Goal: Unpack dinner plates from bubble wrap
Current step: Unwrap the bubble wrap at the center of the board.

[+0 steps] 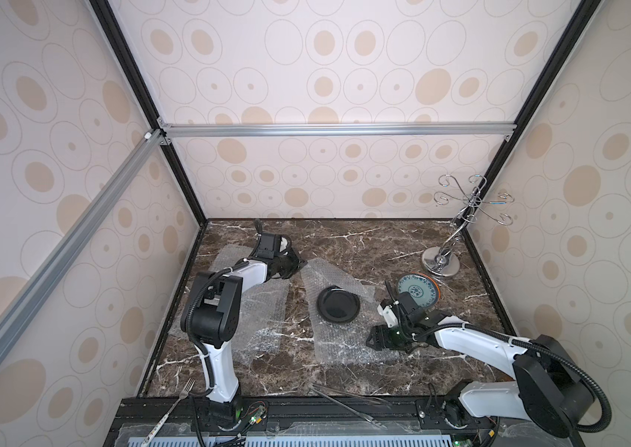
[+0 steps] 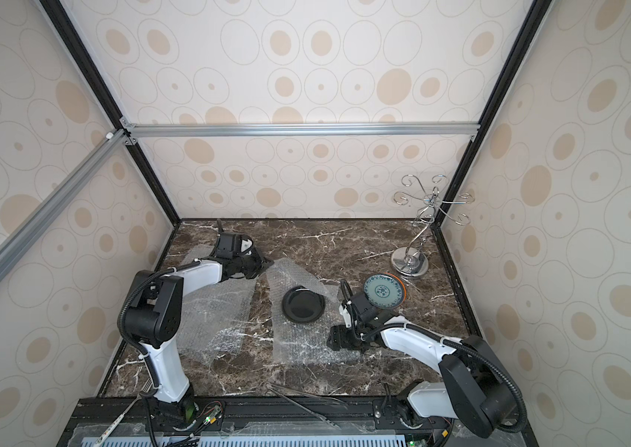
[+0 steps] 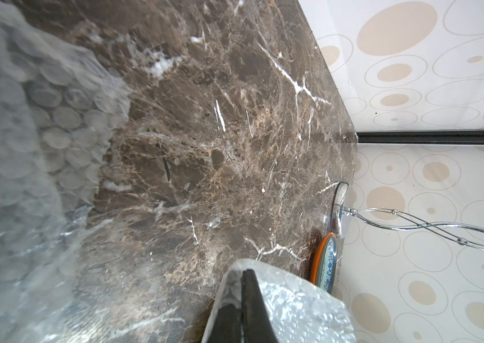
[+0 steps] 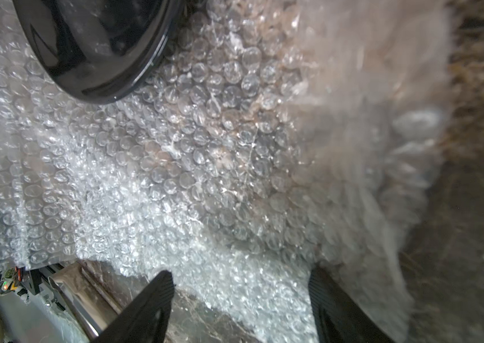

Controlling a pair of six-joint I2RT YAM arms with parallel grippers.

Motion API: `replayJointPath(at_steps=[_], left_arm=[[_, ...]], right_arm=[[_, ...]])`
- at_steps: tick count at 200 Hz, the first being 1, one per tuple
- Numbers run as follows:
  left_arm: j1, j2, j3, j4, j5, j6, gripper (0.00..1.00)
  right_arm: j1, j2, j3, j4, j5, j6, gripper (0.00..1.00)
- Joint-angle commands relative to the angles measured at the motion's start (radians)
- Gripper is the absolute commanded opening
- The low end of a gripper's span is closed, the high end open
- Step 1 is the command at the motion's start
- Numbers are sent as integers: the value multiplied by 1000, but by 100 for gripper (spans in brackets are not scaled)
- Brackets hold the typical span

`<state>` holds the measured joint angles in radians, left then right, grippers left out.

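In both top views a black plate (image 1: 338, 309) (image 2: 303, 305) lies on a clear bubble wrap sheet (image 1: 344, 344) mid-table. My left gripper (image 1: 300, 263) (image 3: 245, 271) is shut on that sheet's far left corner (image 3: 294, 303), which is lifted off the marble. My right gripper (image 1: 370, 342) (image 4: 240, 279) stands open low over the sheet's near right edge (image 4: 190, 163), with the black plate (image 4: 95, 44) just beyond it. To the right, a pale plate with a greenish pattern (image 1: 418, 291) (image 3: 330, 264) rests on an orange plate (image 1: 437, 288) (image 3: 319, 258). More bubble wrap (image 1: 263, 309) lies flat under my left arm.
A chrome wire stand (image 1: 441, 263) (image 3: 338, 208) with a shiny disc base stands at the back right, close to the stacked plates. A fork (image 1: 180, 398) and metal tongs (image 1: 348, 406) lie at the table's front edge. Patterned walls close in three sides.
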<state>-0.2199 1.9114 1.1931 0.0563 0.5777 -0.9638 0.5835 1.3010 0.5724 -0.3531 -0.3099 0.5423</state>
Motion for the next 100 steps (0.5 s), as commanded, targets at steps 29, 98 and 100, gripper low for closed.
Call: replayJointPath(at_steps=[29, 98, 100], left_arm=[[10, -69, 20, -17, 14, 20, 30], [-14, -223, -72, -56, 23, 51, 53], [-15, -226, -73, -57, 23, 53, 53]], right_arm=[[9, -17, -15, -82, 19, 16, 75], [8, -16, 49, -110, 5, 7, 75], [8, -18, 52, -111, 5, 7, 75]])
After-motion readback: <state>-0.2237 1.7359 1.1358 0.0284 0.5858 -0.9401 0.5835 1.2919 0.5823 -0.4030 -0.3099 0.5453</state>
